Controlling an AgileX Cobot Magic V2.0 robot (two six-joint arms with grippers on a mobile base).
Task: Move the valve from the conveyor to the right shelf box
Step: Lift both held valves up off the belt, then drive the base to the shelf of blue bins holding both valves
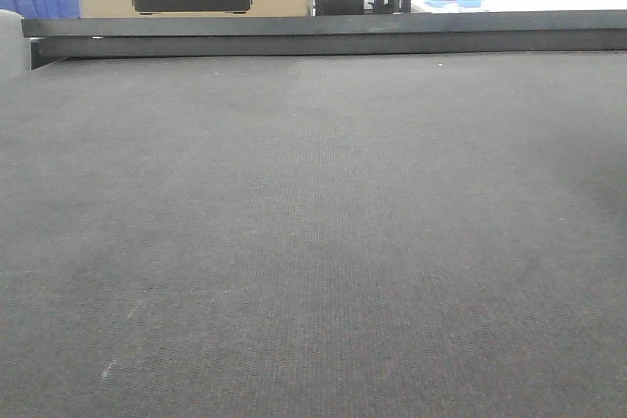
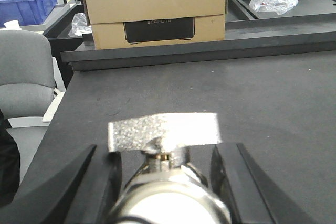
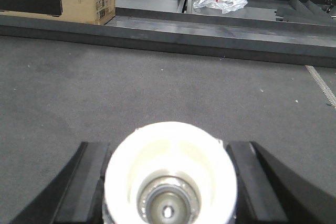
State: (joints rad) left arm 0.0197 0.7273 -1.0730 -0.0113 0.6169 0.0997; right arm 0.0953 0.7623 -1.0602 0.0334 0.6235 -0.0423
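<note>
My right gripper (image 3: 169,156) is closed around the valve (image 3: 170,177), and the valve's white cap faces the wrist camera. It is over the conveyor (image 1: 313,242), well back from the black rail (image 1: 323,34) at the far edge. I cannot tell if it touches the belt. My left gripper (image 2: 165,156) clamps a silvery fitting (image 2: 173,198) with a flat grey handle (image 2: 164,129), near the conveyor's left edge. A cardboard box (image 2: 155,9) stands behind the rail.
</note>
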